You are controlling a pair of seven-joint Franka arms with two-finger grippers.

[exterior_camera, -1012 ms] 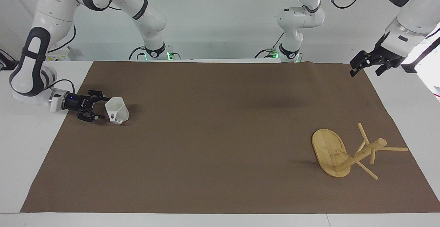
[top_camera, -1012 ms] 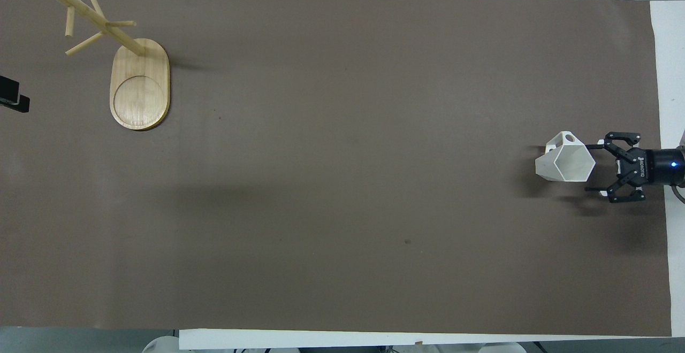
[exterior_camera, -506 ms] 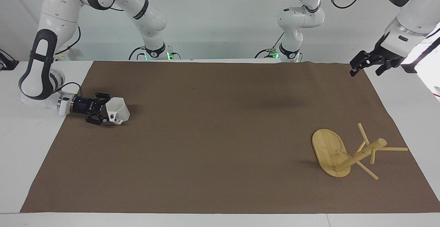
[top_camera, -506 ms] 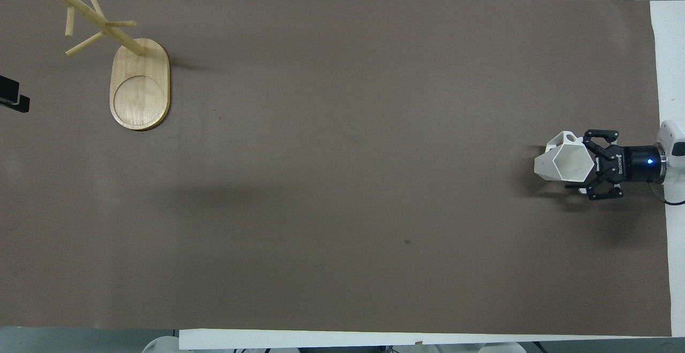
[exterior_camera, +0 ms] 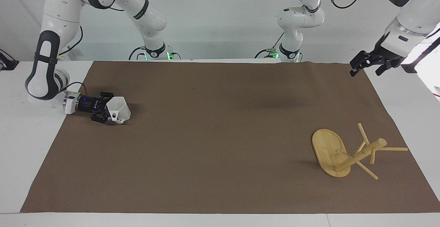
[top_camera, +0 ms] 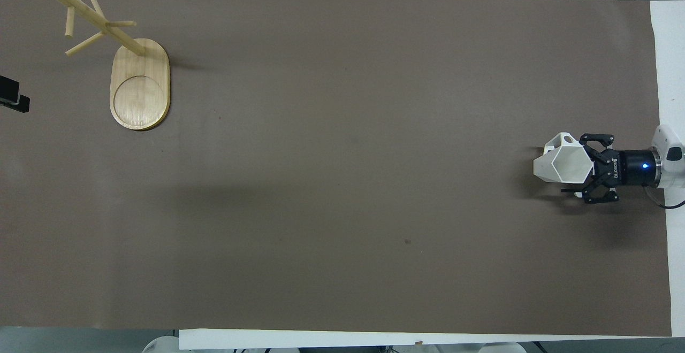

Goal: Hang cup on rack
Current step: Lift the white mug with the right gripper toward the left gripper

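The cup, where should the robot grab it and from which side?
Grip the cup across its faceted body near the hexagonal rim, coming in low from the right arm's end of the table, as the right gripper is placed now. The cup is standing on the mat by that gripper. That leaves the handle free for a peg on the rack.
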